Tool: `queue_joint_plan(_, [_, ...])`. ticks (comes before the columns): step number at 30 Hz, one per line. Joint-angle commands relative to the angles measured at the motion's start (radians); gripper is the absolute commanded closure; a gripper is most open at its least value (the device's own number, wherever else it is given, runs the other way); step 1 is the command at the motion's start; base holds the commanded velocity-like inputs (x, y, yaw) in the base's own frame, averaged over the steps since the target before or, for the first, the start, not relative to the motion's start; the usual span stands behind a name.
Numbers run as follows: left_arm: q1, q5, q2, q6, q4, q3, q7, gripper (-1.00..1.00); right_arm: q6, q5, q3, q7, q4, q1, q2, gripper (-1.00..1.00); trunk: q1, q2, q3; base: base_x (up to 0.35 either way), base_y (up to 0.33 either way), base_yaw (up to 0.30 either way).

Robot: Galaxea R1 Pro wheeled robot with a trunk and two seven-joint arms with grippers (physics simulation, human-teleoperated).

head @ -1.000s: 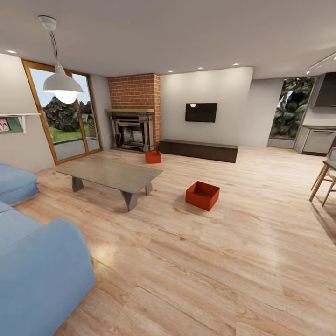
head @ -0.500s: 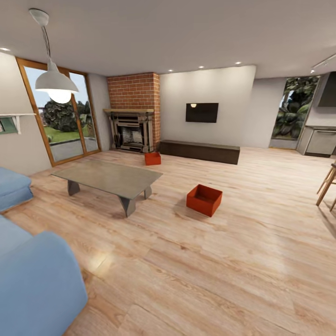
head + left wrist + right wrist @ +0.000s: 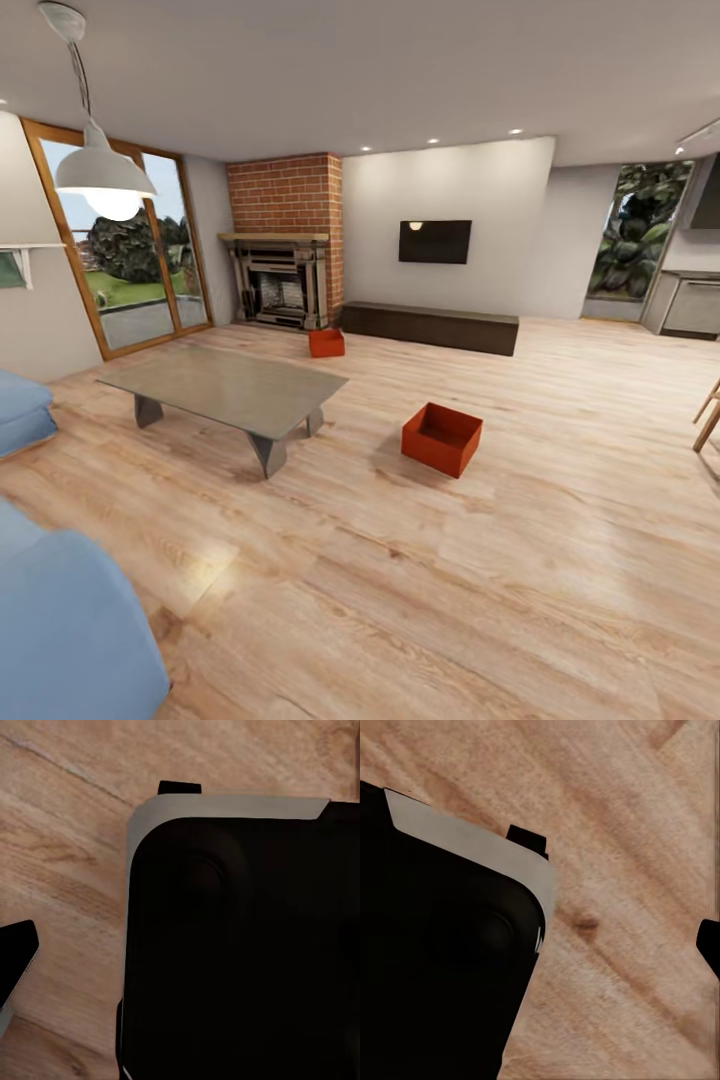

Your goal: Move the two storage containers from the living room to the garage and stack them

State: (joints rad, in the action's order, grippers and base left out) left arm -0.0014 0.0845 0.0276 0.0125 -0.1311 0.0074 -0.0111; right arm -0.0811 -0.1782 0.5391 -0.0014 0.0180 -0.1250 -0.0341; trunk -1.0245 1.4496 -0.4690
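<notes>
Two orange-red storage containers sit on the light wood floor of the living room. The nearer container [image 3: 442, 438] lies open-topped right of the coffee table, turned at an angle. The farther container [image 3: 326, 343] rests by the brick fireplace, at the left end of the long dark bench [image 3: 430, 327]. In the left wrist view one dark fingertip [image 3: 15, 954] of my left gripper hangs over the planks beside the robot's black base. One fingertip [image 3: 709, 945] of my right gripper sits at the frame's edge. Both grippers look spread and hold nothing.
A low grey coffee table [image 3: 228, 387] stands left of the nearer container. The blue sofa [image 3: 60, 630] fills the near left. A wooden chair leg [image 3: 708, 420] pokes in at the right. A pendant lamp [image 3: 103, 175] hangs at upper left. Open plank floor [image 3: 420, 580] lies ahead.
The whole view has shifted: the sofa and lamp slid toward the left edge, the chair toward the right, and the room ahead looks slightly nearer. The containers stay put on the floor.
</notes>
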Motion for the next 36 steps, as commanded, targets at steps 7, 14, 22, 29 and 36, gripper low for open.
queue_joint_plan(7, [0.0,0.009,0.0,0.001,-0.001,0.0,-0.001,-1.0,-0.003,-0.005,0.009,0.0,0.002,-0.001,0.0,-1.0,-0.001,0.0,-0.001,0.323,0.0,0.0])
queue_joint_plan(14, [0.0,0.009,0.0,0.001,-0.001,0.0,-0.001,-1.0,-0.003,-0.005,0.01,0.0,0.002,-0.001,0.0,-1.0,-0.001,0.0,-0.001,0.323,0.0,0.0])
queue_joint_plan(22, [0.0,0.008,0.0,0.001,-0.001,0.0,-0.001,-1.0,-0.003,-0.006,0.01,0.0,0.002,-0.001,0.0,-1.0,-0.001,0.0,-0.001,0.323,0.0,0.0])
queue_joint_plan(29, [0.0,0.009,0.0,0.001,-0.001,0.0,-0.001,-1.0,-0.004,-0.005,0.01,0.0,0.002,-0.001,0.0,-1.0,-0.001,0.0,-0.001,0.323,0.0,0.0])
queue_joint_plan(36, [0.0,0.008,0.0,0.001,-0.001,0.0,-0.001,-1.0,-0.005,-0.007,0.008,0.0,0.002,-0.001,0.0,-1.0,-0.001,0.0,-0.001,0.323,0.0,0.0])
